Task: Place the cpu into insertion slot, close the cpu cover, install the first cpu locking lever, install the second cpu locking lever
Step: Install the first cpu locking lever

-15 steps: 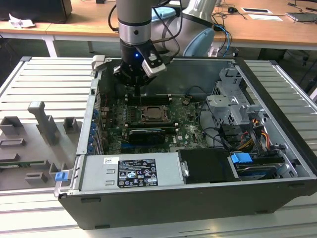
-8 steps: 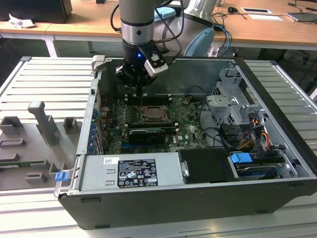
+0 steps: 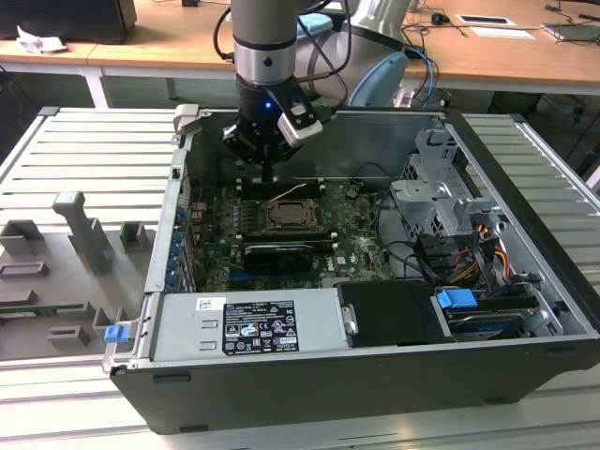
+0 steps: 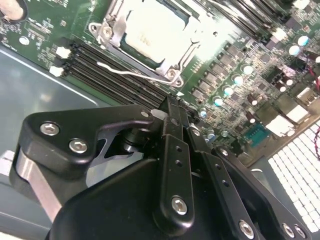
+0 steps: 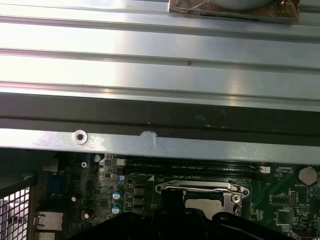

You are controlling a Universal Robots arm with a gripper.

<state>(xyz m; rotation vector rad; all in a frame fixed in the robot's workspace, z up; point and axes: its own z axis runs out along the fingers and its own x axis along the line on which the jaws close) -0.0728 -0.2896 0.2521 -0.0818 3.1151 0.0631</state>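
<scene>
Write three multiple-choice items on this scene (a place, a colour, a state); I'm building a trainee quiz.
1. Where is the cpu? A in the insertion slot; B on the slatted table; C on a memory slot.
2. What colour is the motherboard? A red; B green; C white.
3. How does the cpu cover stand? A upright; B taken off; C lying flat around the cpu.
Key: 1 A, its silver top shows inside the insertion slot; 2 B, the board is green in both wrist views; 3 C, the second wrist view shows the cpu cover flat around the cpu.
</scene>
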